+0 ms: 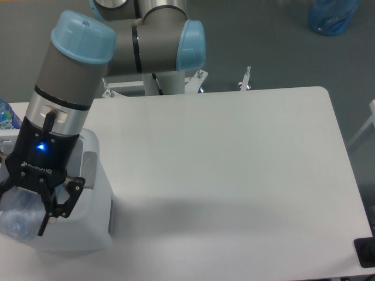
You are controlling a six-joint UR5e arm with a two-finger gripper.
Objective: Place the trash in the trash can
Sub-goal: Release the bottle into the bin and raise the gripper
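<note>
My gripper (22,212) hangs at the far left over the trash can (96,196), a white boxy bin with a grey strip on its side. The jaws are opening around the trash, a clear plastic bottle (16,218), which lies tilted between the fingers (58,205) above the bin's opening. The arm and wrist cover most of the bin's inside. A crumpled napkin does not show.
A blue-capped bottle (4,115) stands at the table's left edge behind the bin. The white table (234,175) stretches to the right. A blue bag (331,14) lies on the floor at top right, and a black object (366,253) sits at the bottom right corner.
</note>
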